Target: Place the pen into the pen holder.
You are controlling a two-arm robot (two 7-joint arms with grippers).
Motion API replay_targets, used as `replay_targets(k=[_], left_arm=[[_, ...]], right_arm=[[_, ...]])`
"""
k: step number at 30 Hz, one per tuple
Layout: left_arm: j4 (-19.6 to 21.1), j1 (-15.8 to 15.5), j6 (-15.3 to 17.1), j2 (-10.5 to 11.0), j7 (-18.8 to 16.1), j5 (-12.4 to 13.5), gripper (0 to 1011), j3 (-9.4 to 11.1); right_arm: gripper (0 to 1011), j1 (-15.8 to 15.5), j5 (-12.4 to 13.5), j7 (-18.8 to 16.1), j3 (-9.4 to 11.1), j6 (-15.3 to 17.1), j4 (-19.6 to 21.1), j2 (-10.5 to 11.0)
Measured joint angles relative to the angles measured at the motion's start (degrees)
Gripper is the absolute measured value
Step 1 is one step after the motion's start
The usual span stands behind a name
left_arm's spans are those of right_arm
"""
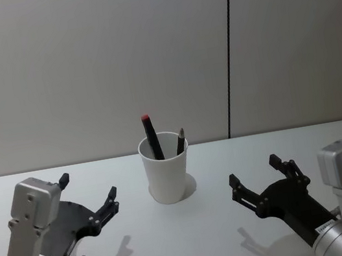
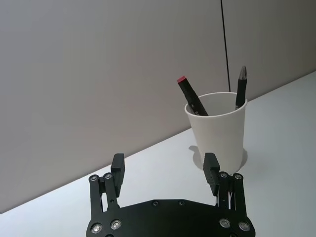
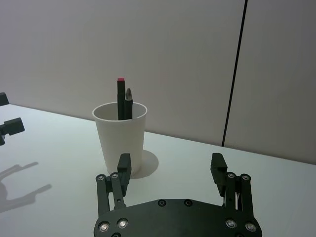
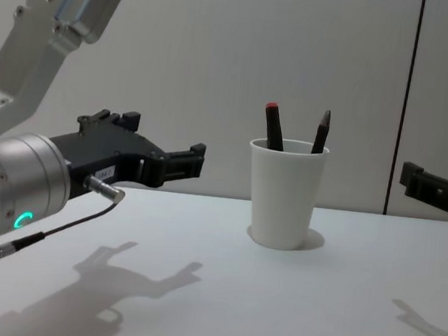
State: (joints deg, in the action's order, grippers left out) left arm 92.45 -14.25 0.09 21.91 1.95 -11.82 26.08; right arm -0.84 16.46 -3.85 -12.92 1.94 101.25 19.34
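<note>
- The plain white paper cup with a rolled rim, the pen holder (image 1: pixel 166 168), stood upright on the smooth white table (image 1: pixel 197 242), close to the grey wall (image 1: pixel 94 62) behind it.
- A black pen with a red end (image 1: pixel 152 136) stood inside the cup. It leaned on the cup's inner wall, and its red end stuck up above the rim.
- A second dark pen with a grey pointed tip (image 1: pixel 180 141) also stood in the cup, beside the first one. Its tip poked up just over the rim.
- The two pens tilted away from each other at the top.
- The left gripper (image 1: pixel 89 197), black with a silver wrist, hung above the table to the left of the cup. Its two fingers were spread wide apart and held nothing. It did not touch the cup.
- In the left wrist view the cup (image 2: pixel 216 130) sat past the left gripper (image 2: pixel 164 168), nearer one finger (image 2: pixel 211 167) than the other.
- The right gripper (image 1: pixel 255 176), also black, hung above the table to the right of the cup. Its fingers were spread apart too, and they held nothing. It stood clear of the cup.
- A thin black line (image 1: pixel 227 49) ran down the wall behind the cup, a little to the cup's right.
</note>
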Motion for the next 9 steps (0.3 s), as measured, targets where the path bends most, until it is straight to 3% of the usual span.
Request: replay_targets(k=[9], left_arm=[[0.71,0.66,0.71,-0.04,-1.31,0.32,1002,-0.09]], right_arm=[[1001,0.0,0.0,0.02,-0.02,0.0,0.0,-0.01]])
